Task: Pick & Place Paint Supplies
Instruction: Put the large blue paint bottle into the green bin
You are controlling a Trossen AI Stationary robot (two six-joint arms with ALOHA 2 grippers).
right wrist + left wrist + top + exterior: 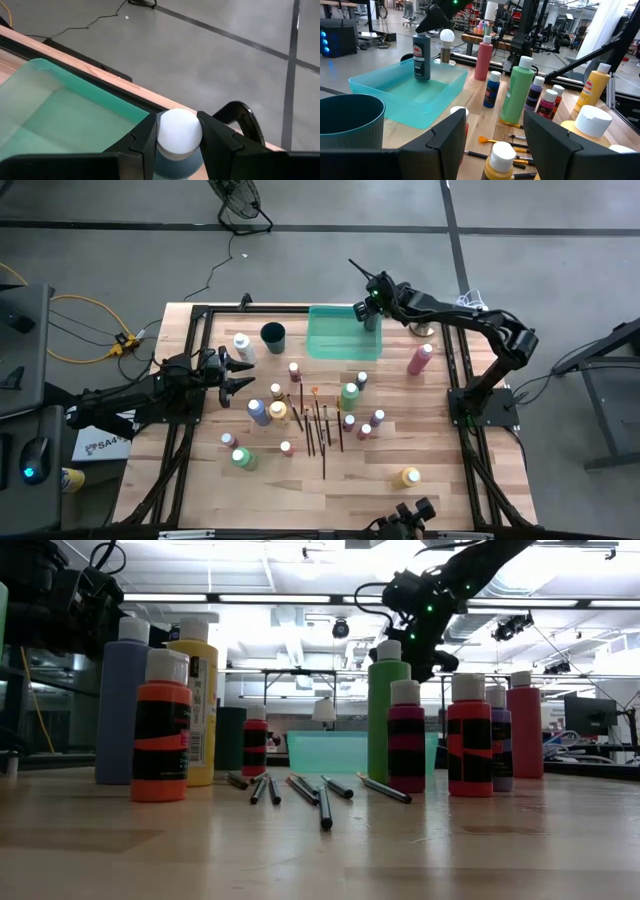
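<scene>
My right gripper (372, 304) is at the far side of the table, over the right end of the translucent green tray (340, 340), shut on a dark teal paint bottle (422, 55) with a white cap. The bottle's base is down inside the tray; whether it touches the tray's floor, I cannot tell. My left gripper (240, 370) waits open and level at the table's left side, with nothing between its fingers (445, 142). Several more paint bottles (349, 395) and thin paintbrushes (320, 428) are on the wood in mid-table. My right gripper pinches the teal bottle's white cap (179, 131) between its two fingers (145, 137), one on each side of the cap. The fingers come slanting down from the table's right. The bottle hangs upright below them, its body within the tray's walls.
A dark round cup (273, 335) stands just left of the tray. A pink bottle (420, 358) lies right of the tray, and a yellow one (410, 477) lies near the front right. A white-capped bottle (241, 345) stands close to my left gripper.
</scene>
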